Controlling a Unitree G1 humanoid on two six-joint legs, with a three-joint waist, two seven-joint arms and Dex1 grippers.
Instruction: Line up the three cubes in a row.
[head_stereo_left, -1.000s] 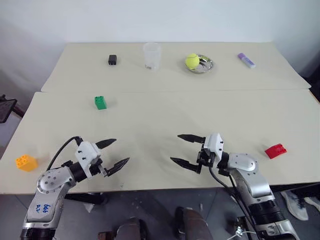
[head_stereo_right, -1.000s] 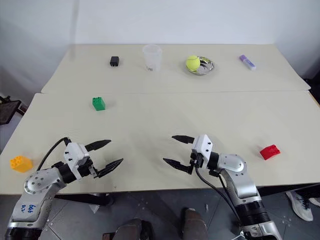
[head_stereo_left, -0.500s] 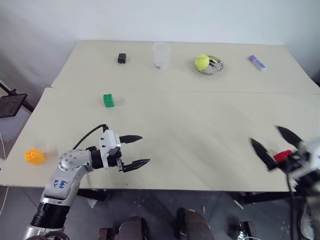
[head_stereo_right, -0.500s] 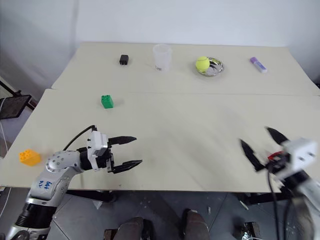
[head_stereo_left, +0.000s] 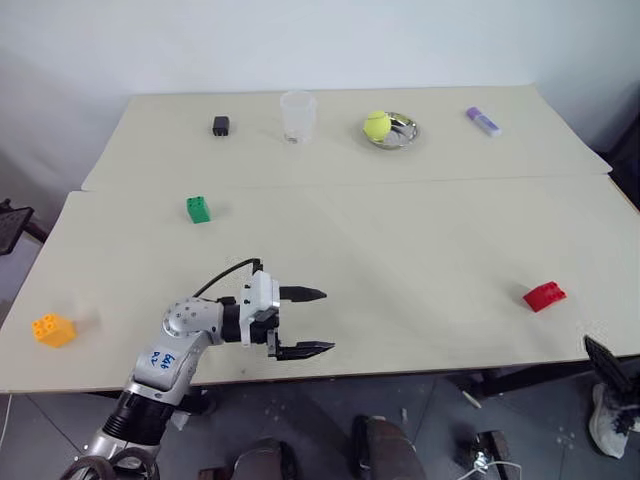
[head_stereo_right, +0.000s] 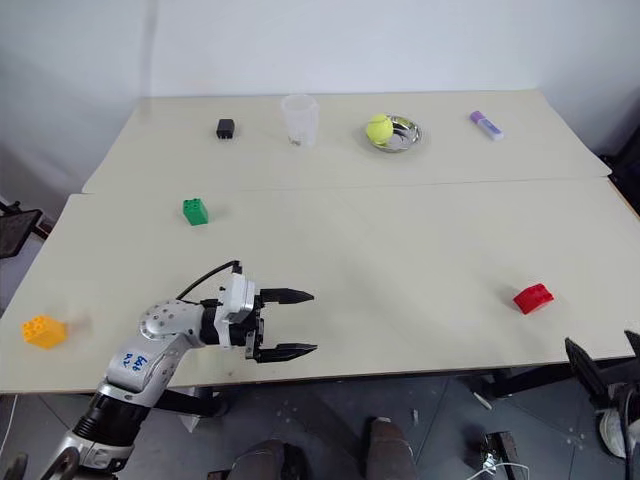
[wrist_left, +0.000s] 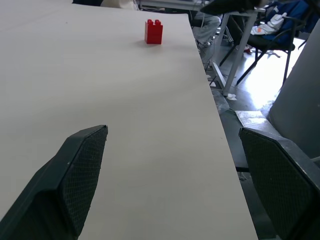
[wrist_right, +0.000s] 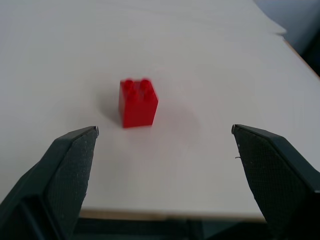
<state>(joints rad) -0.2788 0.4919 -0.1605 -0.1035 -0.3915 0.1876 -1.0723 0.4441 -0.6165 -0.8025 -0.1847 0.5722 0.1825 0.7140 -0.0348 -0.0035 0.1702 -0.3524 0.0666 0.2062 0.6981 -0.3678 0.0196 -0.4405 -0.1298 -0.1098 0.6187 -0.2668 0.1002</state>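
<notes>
Altogether three cubes, one red (head_stereo_left: 544, 296), one green (head_stereo_left: 198, 209), one orange-yellow (head_stereo_left: 52, 329), both tools (head_stereo_left: 312, 321) (wrist_right: 162, 132) apart.

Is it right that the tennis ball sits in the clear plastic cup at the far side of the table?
Not quite. The tennis ball sits in the small metal dish, not in the clear plastic cup, which stands apart beside it. The left eye view shows this. It is at the far side of the table.

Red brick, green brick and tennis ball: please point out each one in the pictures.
red brick (wrist_right: 137, 103), right wrist view, on its front face
green brick (head_stereo_left: 198, 209), left eye view, on its middle
tennis ball (head_stereo_left: 376, 124), left eye view, on its middle
</notes>
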